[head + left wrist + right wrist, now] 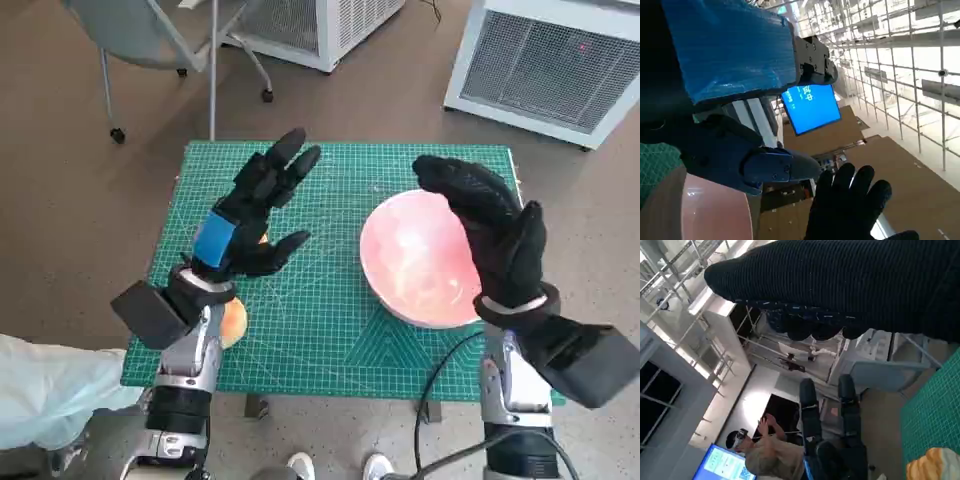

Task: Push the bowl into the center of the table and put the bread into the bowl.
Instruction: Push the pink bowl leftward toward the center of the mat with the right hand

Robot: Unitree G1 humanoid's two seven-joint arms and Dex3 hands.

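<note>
My right hand [497, 238], in its black knitted glove, hovers high over the right rim of the smooth, round, glossy pink bowl [418, 258], gripping nothing. My left hand [258, 213] hovers open, empty. The bowl sits right of centre on the green gridded mat [330, 330]. Risk: the slick rim slips or tips under uneven pushing. The soft golden bread [232, 322] lies near-left, partly hidden beneath my left forearm.

table [300, 350] – green cutting mat | pink bowl [415, 260] right side | bread [232, 322] – left edge
</note>
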